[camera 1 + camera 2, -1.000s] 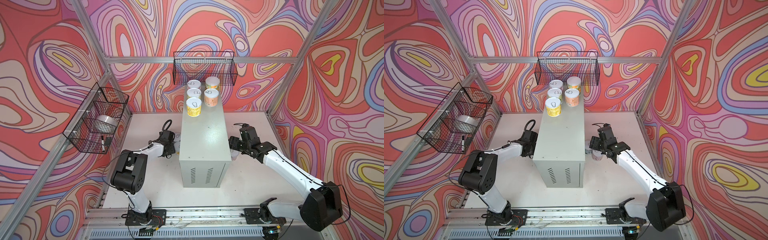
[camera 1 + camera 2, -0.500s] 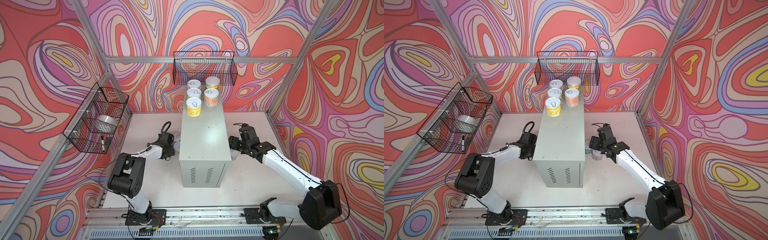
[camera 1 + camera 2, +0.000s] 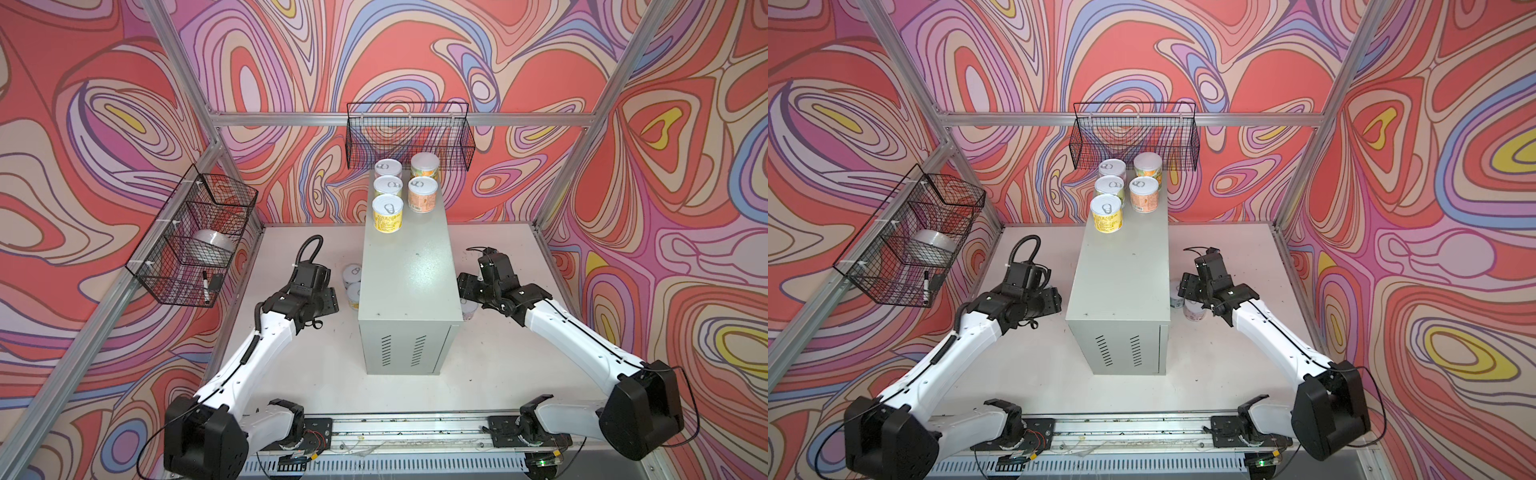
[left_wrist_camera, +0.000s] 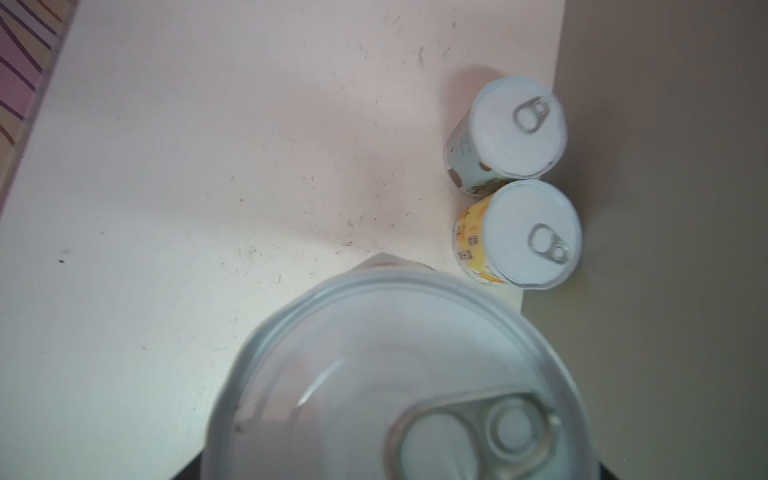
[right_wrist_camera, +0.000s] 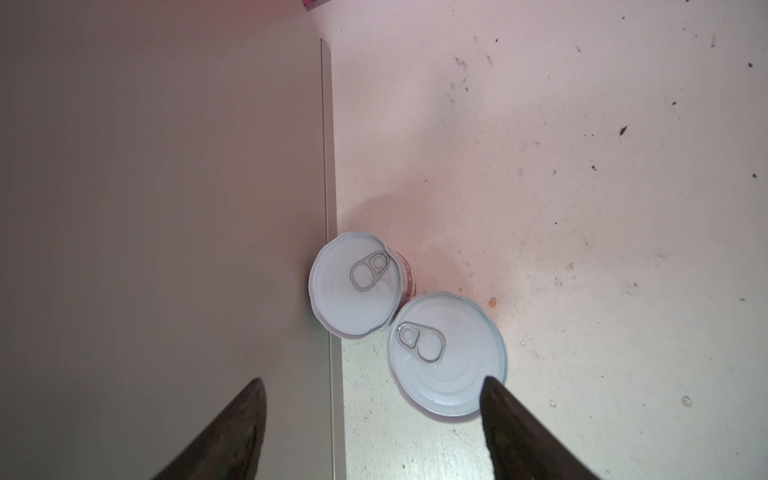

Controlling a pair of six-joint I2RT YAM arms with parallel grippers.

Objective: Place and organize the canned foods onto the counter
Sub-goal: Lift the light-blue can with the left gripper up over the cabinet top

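Swirl-patterned walls enclose a white table (image 3: 291, 365). On it stands the counter (image 3: 405, 266), a pale grey metal cabinet. Its long axis runs from the robot's side toward the back wall, and its vent slits face the robot.

Change noted: over the last second the left arm has drawn back from the counter's side wall, where its wrist sat close a second ago. The left gripper (image 3: 328, 302) is judged closed on a held can (image 4: 399, 374). The lid fills the left wrist view, far larger than its neighbours, so it sits raised near the lens. The fingers themselves are out of frame. The right arm has not shifted. The right gripper (image 5: 372, 382) hangs empty with fingers spread wide above the nearer can (image 5: 446, 353), which stands just beside a second can (image 5: 353, 282) set against the counter's wall.

Meaning: a sixth can appears to be in transit and needs lifting clear of the counter's top edge.

Location: five cans (image 3: 388, 185) stand grouped at the counter's far end, three in one column and two in another. A pale blue can (image 4: 511, 129) and a yellow-labelled can (image 4: 523, 232) wait on the table just beside the counter's left wall.

Orientation: every can is upright, axis vertical, pull-tab lid up. The held can's lid faces the wrist camera.
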